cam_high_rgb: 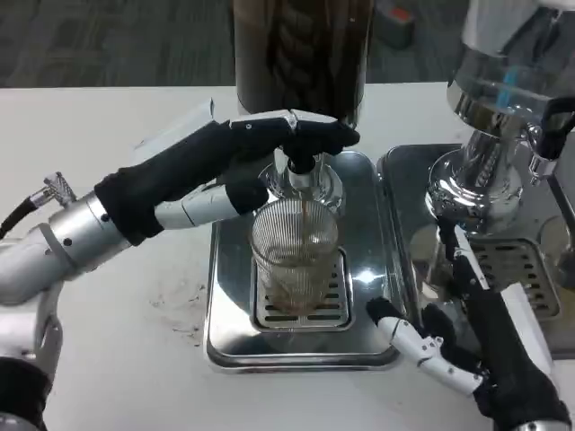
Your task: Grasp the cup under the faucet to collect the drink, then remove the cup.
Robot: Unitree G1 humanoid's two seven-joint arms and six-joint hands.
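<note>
On the drip tray [368,346], center of the scene: the cup [295,260], a ribbed clear glass, stands upright on the slotted grate right under the faucet [301,171]. A thin brown stream runs from the spout into it; there's a shallow layer of drink at the bottom, so filling looks early.

Step in hand, as I read it: hold the tap open and let the cup fill, then pull it out.

- Keep the left hand [234,157] steady on the faucet top so the stream doesn't wander off the cup mouth
- Don't nudge the cup while pouring. It's centered under the stream now, leave it
- Release the tap before the level gets near the rim, wait for drips to stop, then lift
- Lift straight up just off the grate and draw it toward the near edge, level. Ribbed glass, probably wet, so grip firmly around the wall

Hands:
- Left hand: reaches in from the left, upper fingers laid over the faucet top and pressing it; a lower finger extends toward the cup's far-left rim, can't tell if it touches
- Right hand [458,346]: at the near right, just beside the tray's right edge, fingers spread, holding nothing. Apart from the cup, but moving in toward it

A 2nd dispenser [490,117] stands on the right, on its own tray, not involved
</note>
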